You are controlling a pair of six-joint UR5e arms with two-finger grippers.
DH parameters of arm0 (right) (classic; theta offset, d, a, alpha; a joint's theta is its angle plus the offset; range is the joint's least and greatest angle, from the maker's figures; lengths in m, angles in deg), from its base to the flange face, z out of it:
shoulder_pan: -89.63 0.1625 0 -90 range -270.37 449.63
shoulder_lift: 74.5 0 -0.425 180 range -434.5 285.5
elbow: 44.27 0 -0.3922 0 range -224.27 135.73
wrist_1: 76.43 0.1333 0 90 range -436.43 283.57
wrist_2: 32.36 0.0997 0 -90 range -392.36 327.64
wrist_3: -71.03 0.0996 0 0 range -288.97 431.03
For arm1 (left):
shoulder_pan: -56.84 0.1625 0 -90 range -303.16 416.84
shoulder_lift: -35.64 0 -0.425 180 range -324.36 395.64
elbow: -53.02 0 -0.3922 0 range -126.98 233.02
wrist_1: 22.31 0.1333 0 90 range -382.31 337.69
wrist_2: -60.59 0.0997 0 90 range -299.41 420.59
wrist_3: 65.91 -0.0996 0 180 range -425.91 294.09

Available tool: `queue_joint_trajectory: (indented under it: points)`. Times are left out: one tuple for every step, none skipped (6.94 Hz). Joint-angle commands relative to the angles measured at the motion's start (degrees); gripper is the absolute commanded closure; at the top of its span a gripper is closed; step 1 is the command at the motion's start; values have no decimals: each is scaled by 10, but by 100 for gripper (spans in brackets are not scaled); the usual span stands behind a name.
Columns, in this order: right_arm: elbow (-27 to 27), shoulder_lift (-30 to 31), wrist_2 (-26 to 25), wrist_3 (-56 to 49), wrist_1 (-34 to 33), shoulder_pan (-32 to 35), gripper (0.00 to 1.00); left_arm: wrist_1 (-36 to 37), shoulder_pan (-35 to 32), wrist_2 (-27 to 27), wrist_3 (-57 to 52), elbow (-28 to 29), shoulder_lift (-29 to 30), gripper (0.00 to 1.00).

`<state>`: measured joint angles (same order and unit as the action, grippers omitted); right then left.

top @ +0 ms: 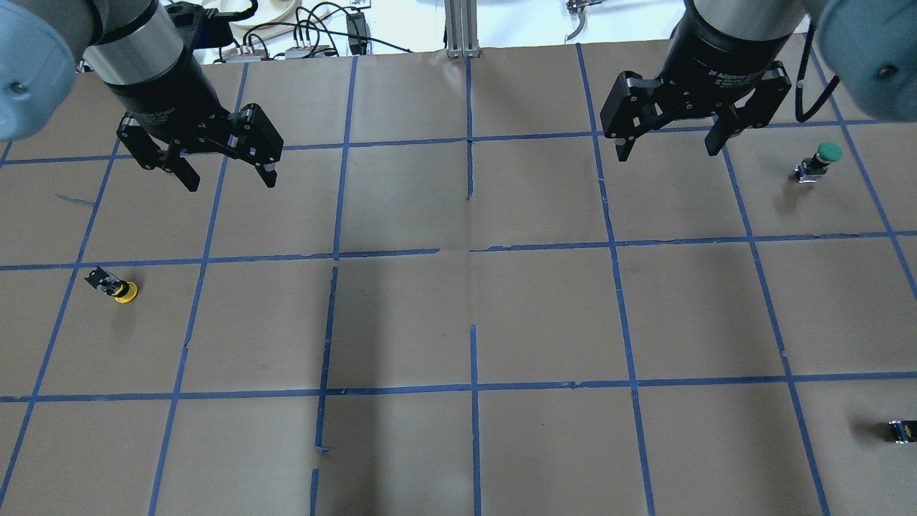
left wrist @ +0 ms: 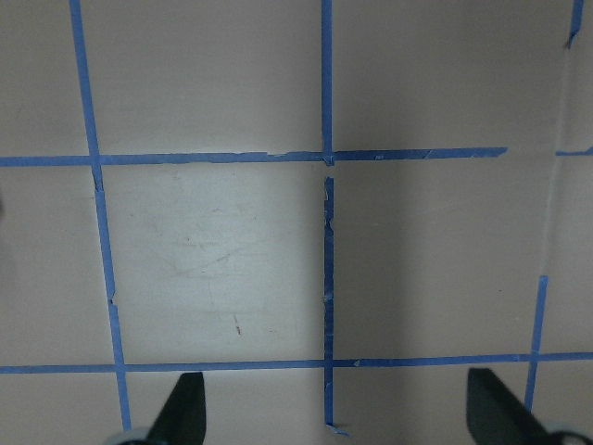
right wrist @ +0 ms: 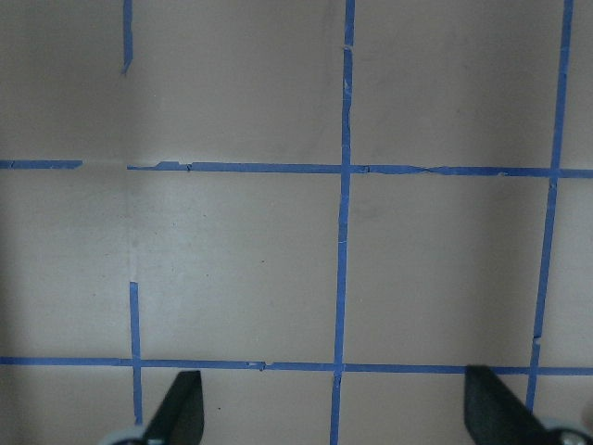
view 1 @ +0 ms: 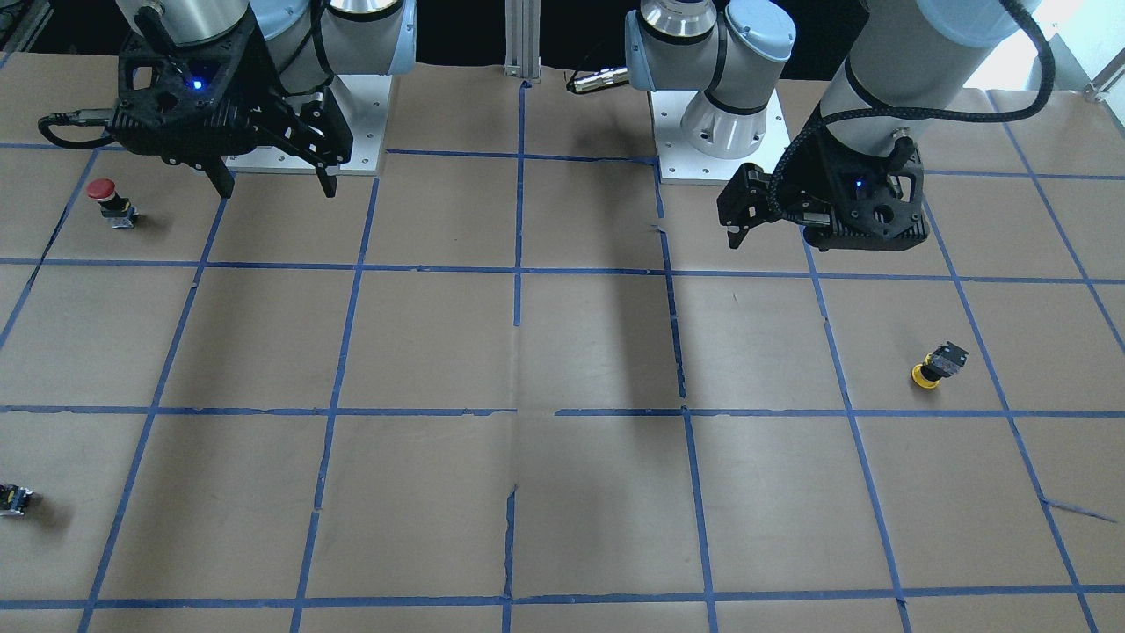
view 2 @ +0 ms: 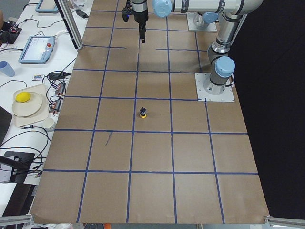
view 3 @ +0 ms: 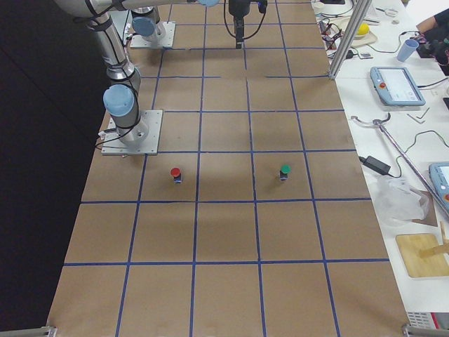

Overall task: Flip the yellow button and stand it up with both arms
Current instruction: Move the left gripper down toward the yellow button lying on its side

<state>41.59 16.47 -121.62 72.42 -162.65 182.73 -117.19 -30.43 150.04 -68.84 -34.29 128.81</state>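
Observation:
The yellow button lies tipped over on the brown paper at the table's left side, its yellow cap on the paper and its dark body slanting up. It also shows in the front-facing view and the exterior left view. My left gripper hangs open and empty above the table, farther out than the button and to its right; it also shows in the front-facing view. My right gripper hangs open and empty over the right half, far from the button. Both wrist views show only paper and tape between open fingertips.
A red-capped button stands near the right arm's base. A green-capped button stands at the far right. The red-capped button's dark body shows at the right edge of the top view. Blue tape lines grid the brown paper.

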Motion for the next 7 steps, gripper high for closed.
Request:
queue_joint_trajectory:
  points:
    - [0, 0, 0, 0, 0, 0, 0, 0, 1, 6, -5, -5, -1, 0]
    - [0, 0, 0, 0, -1, 0, 0, -1, 10, 7, -23, -9, -1, 0]
    - [0, 1, 0, 0, 1, 0, 0, 3, 16, 26, -105, -22, 5, 0]
    - [0, 1, 0, 1, 0, 0, 0, 11, 55, 41, -160, -37, 11, 0]
    - [0, 0, 1, 3, -1, 1, 0, 25, 110, 40, -248, -50, 17, 0]
    - [0, 0, 1, 3, -1, 2, 0, 62, 149, 40, -308, -64, 26, 0]
    - [0, 0, 1, 3, -1, 2, 0, 107, 182, 41, -379, -80, 43, 0]
